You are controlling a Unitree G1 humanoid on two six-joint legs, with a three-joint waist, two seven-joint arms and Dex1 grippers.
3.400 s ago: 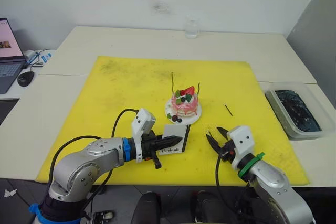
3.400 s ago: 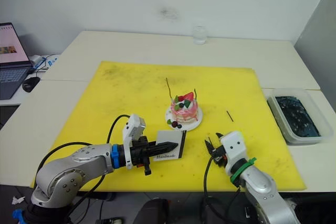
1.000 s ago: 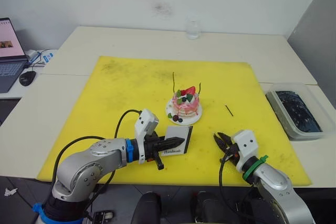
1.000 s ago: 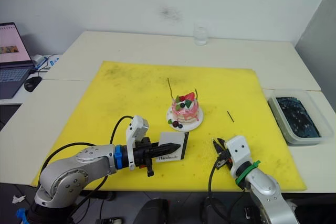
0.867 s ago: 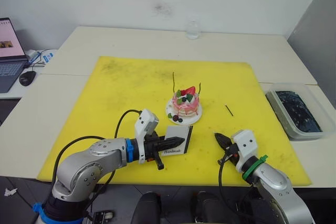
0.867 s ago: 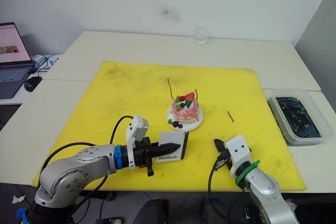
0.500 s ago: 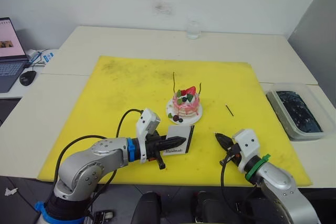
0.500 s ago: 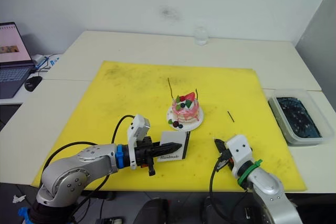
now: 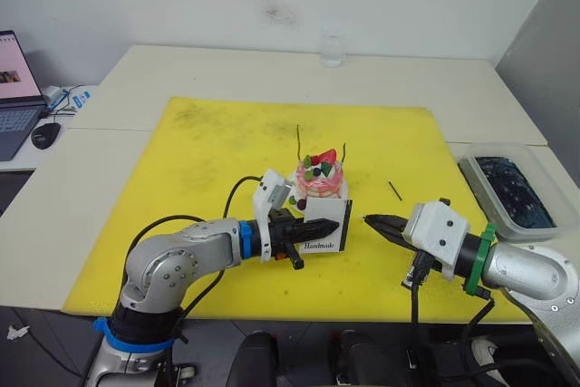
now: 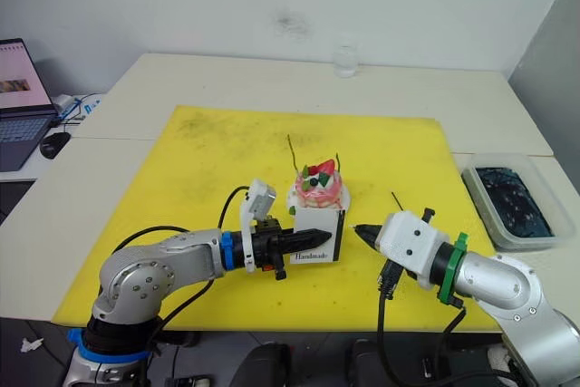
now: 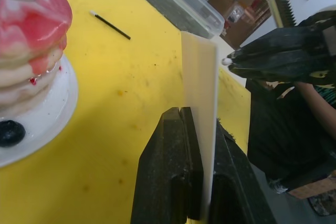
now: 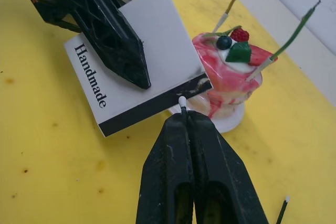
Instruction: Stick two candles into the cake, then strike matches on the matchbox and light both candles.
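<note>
The pink cake (image 9: 319,178) sits on its white plate at the middle of the yellow mat (image 9: 208,160), with both candles (image 9: 299,140) (image 9: 344,153) standing in it. My left gripper (image 9: 317,227) is shut on the white matchbox (image 9: 328,227), holding it upright just in front of the cake. My right gripper (image 12: 185,118) is shut on a match (image 12: 182,99). Its white tip almost touches the black strip of the matchbox (image 12: 136,77). A second match (image 9: 395,190) lies on the mat to the right of the cake.
A clear tub (image 9: 512,192) with dark contents stands off the mat's right edge. A glass (image 9: 332,47) is at the far side of the table. A laptop (image 9: 14,88) and mouse (image 9: 42,135) are at the far left.
My right gripper closed, rose off the mat and swung left toward the matchbox. My left gripper moved the matchbox slightly right, nearer the cake.
</note>
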